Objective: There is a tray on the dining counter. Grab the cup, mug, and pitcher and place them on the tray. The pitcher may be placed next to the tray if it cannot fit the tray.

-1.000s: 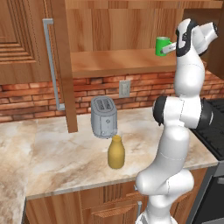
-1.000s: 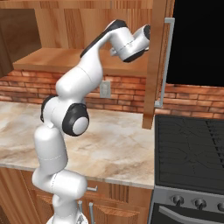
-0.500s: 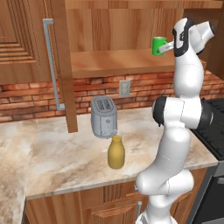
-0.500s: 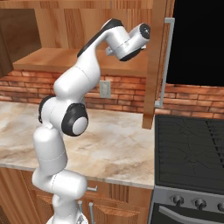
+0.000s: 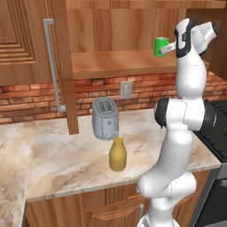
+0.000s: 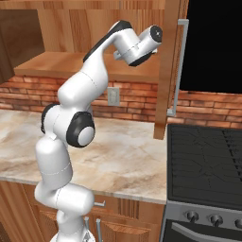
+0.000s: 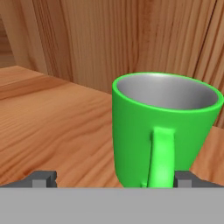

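The mug (image 5: pixel 160 45) is bright green and stands upright on the wooden shelf (image 5: pixel 119 62) of an open upper cabinet. In the hand view the mug (image 7: pixel 164 127) is close, its loop handle turned toward me. My gripper (image 7: pixel 113 178) is open, level with the mug's base, one fingertip on each side of the handle and the right one touching it. In the left base view my gripper (image 5: pixel 169 48) reaches to the mug from the right. The mustard-yellow pitcher (image 5: pixel 117 154) stands on the kitchen counter below. The cup, the tray and the dining counter are out of view.
A grey toaster (image 5: pixel 105 118) stands right behind the pitcher. An open cabinet door with a long handle (image 5: pixel 53 66) hangs at the left. The cabinet's side panel (image 6: pixel 165 71) is close beside my hand, and the black stove (image 6: pixel 208 156) lies to the right.
My hand has turned at the wrist and moved in toward the mug on the shelf. The mug has shifted a little to the left; the pitcher and the toaster have stayed put.
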